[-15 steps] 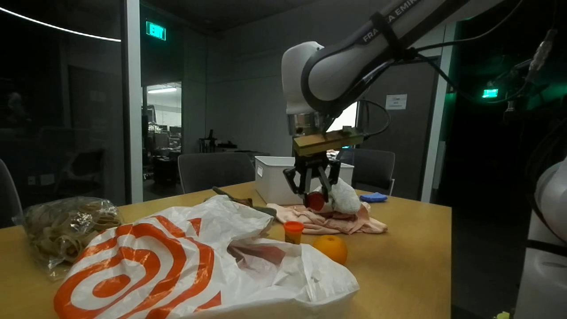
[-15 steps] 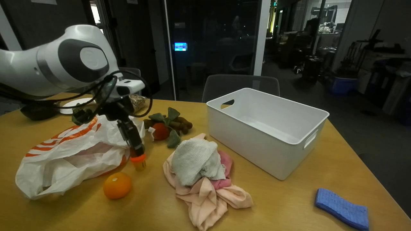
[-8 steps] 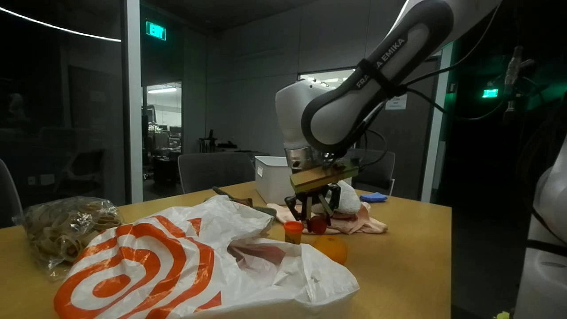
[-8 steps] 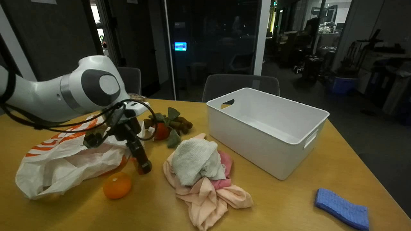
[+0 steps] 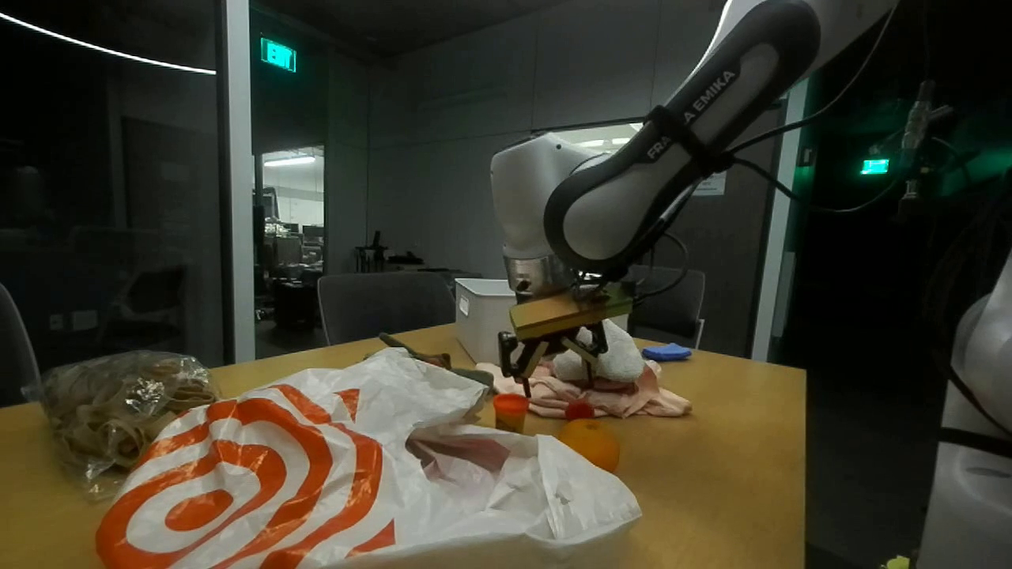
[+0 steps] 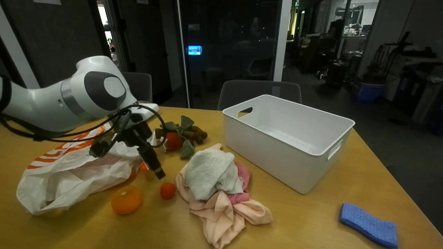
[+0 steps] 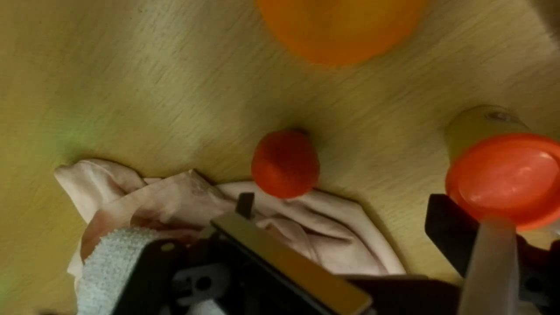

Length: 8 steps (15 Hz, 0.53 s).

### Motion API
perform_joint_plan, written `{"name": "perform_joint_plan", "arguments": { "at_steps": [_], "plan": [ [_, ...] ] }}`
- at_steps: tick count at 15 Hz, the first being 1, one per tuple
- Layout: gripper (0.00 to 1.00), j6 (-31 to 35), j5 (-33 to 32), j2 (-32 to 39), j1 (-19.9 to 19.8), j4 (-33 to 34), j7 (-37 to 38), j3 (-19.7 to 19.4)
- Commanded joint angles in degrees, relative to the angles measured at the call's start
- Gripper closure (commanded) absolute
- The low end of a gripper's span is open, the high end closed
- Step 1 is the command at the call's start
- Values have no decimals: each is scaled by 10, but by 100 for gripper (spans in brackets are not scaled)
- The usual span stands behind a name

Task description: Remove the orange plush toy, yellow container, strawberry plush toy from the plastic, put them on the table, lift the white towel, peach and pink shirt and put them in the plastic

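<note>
Just released, the red strawberry plush toy (image 7: 285, 164) rests on the table (image 6: 304, 224) by the peach cloth's edge. My gripper (image 7: 344, 212) is open above it, nothing between its fingers; one black fingertip (image 7: 442, 218) overlaps the orange-red lid of the yellow container (image 7: 503, 179) in the wrist view; contact cannot be told. Beside them sits the orange plush toy (image 6: 126, 200). The plastic (image 5: 300, 466), a white bag with orange rings, lies with its mouth facing these toys. Crumpled on the peach (image 6: 221, 214) and pink shirt (image 6: 243, 178) is the white towel (image 6: 209, 173).
Behind the cloth pile stands a white bin (image 6: 277, 152). A blue sponge (image 6: 368, 223) lies at the table's near corner in that exterior view. Leafy brown and red items (image 6: 174, 140) sit between bag and bin. A clear bag of brown material (image 5: 126, 415) is beyond the plastic.
My gripper came down with the strawberry plush toy, then opened and rose slightly. The toy now sits on the table. The yellow container has shifted a little toward the bag.
</note>
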Motion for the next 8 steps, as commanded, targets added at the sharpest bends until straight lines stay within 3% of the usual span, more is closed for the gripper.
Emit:
{"name": "perform_joint_plan", "arguments": {
  "at_steps": [1,4,8],
  "plan": [
    [0,7,-58,-83,12,-24,59,17],
    [0,-11,-88,-118,5,-14,105,32],
    [0,-38,-73,-144,-7,-6,129,20]
  ]
}}
